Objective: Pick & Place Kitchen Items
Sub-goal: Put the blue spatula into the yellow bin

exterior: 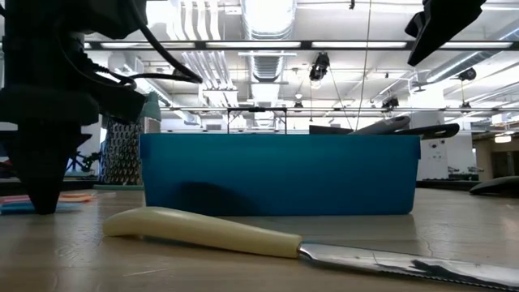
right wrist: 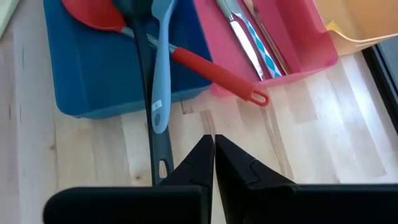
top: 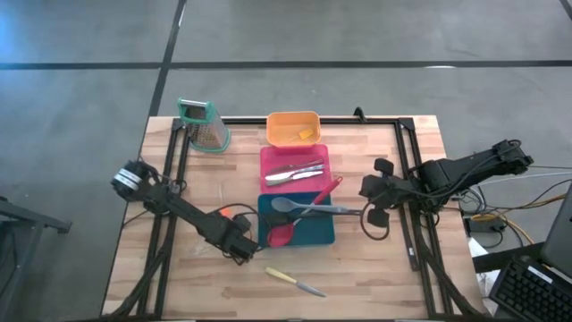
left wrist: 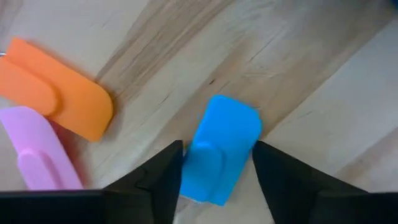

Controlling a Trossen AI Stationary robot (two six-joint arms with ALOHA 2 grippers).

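- We see the left gripper (left wrist: 217, 163) low over the wood just beside the teal tray (top: 323, 234), its jaws apart on either side of a small blue piece (left wrist: 225, 146) lying flat on the table; they look not yet pressed against it, though the wrist view is too close for us to be sure.
- Beside it lie an orange piece (left wrist: 62, 93) and a pink piece (left wrist: 40, 149), overlapping each other and apart from the blue one.
- We judge the blue piece light, flat and smooth plastic or silicone, likely to slip; we would pinch it across its narrow width, mid-length, squarely.
- The right gripper (right wrist: 213, 149) waits closed and empty beside the teal tray, near the long spoons' handles.
- A yellow-handled knife (top: 293, 281) lies loose on the table's near side.
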